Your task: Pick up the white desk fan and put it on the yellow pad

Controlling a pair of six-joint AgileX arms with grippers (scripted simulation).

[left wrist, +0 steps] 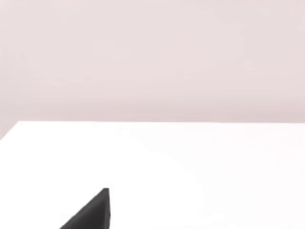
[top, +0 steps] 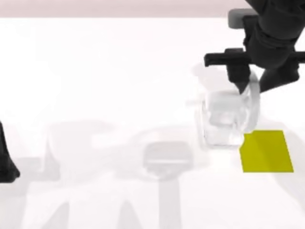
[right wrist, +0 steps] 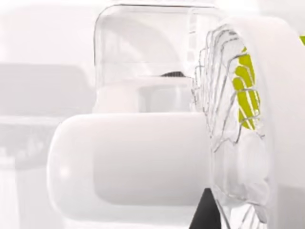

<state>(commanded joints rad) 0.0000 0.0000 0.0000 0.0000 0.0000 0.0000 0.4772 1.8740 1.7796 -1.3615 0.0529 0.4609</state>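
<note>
Right arm reaches in from the table's top right, its right claw (top: 242, 85) down on the white desk fan (top: 226, 117); grip state can't be told. Fan sits just left of the yellow pad (top: 266, 150), overlapping its corner. Left arm parked at the left edge.

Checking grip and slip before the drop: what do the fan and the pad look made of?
Fan: looks like glossy white plastic, with soft highlights on its smooth rounded body and a thin wire-like grille; likely hard and slippery. Pad: flat matte olive-yellow square, no sheen or visible thickness; could be rubber, felt or card.
</note>
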